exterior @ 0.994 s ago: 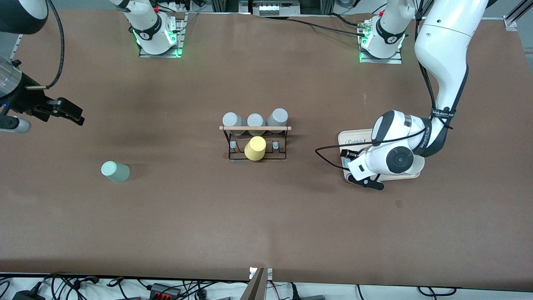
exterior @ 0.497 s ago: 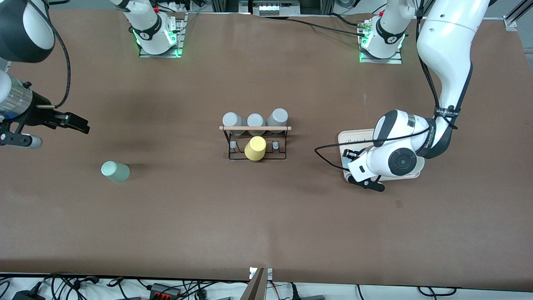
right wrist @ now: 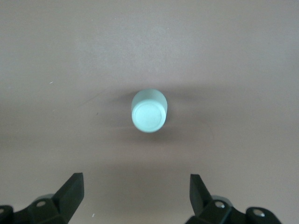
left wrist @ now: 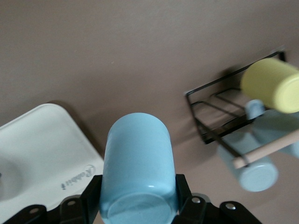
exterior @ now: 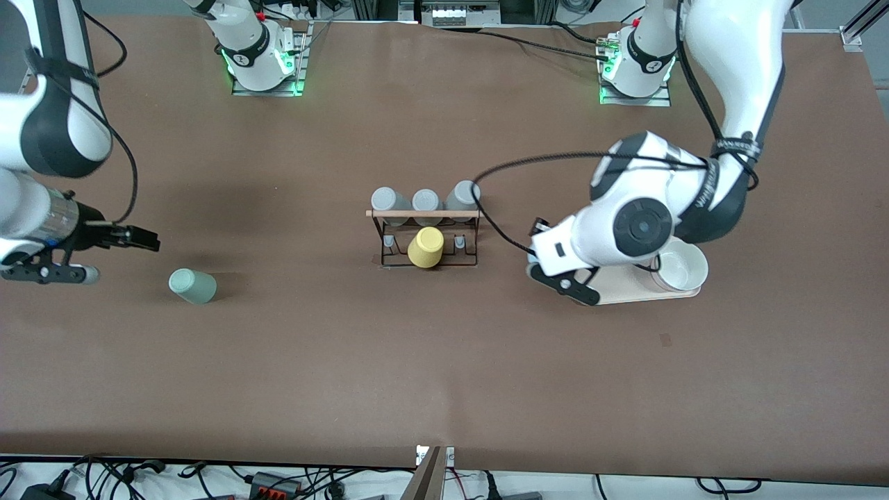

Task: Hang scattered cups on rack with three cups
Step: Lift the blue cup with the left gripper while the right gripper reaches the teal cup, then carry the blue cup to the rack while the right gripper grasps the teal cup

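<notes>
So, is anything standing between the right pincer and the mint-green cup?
Nothing visible. The open right pincer hangs over bare brown table beside the small pale mint-green handleless cup, which stands upside down, alone.

White glossy arm shells, dark grey joint bands, black cables looped alongside; black hand fingers; green-lit bases.

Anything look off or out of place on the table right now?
Nothing stands out. The mint-green cup stands alone toward the right arm's end, under the open right end effector. The left end effector grips the light blue cup beside the rack.
</notes>
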Available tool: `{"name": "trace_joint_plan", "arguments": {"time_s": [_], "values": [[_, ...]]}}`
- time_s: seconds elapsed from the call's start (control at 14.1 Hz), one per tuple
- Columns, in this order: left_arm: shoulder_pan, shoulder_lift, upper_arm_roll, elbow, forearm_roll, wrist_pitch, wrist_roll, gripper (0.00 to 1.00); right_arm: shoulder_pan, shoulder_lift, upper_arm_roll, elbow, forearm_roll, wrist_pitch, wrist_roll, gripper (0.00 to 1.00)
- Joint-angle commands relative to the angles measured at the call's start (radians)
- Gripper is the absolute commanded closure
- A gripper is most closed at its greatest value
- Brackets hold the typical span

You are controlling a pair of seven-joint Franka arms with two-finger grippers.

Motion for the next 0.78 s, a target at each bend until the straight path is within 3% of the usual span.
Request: {"name": "trace_joint_plan", "arguments": {"time_s": [0.0,0.35,0.71], "values": [[-0.082,0.049,0.005,0.091,-0.017,0.033,-0.157,0.99,-0.013,0.035,0.007,-0.092,-0.009,0.163,-0.035,0.0],[-0.119,0.097,-0.002,0.102,-0.021,0.089,-0.207,0.99,-0.014,0.164,0.007,-0.124,-0.011,0.361,-0.067,0.0],[-0.135,0.118,-0.002,0.1,-0.092,0.163,-0.207,0.98,-0.033,0.188,0.007,-0.149,-0.009,0.392,-0.086,0.0]]}}
